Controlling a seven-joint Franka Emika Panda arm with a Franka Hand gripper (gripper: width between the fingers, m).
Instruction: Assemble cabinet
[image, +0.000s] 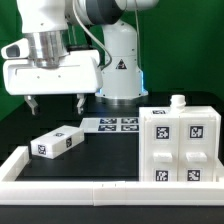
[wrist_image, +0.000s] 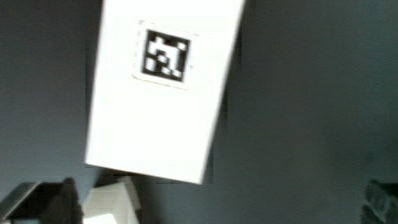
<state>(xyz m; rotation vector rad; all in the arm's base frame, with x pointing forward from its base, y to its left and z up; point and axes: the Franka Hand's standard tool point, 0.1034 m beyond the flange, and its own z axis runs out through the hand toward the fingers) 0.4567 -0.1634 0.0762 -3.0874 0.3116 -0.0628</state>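
Left side: the gripper (image: 54, 100) hangs spread wide and empty over the loose cabinet panel (image: 60, 142), which lies flat and skewed on the table (image: 110, 150). It looks like light, stiff, slick plastic, so I'd pinch across its narrow width. The marker board (image: 115, 124) is farther back with open room around it, the cabinet body (image: 180, 145) is at right, and the border rail (image: 60, 185) runs along the near edge.
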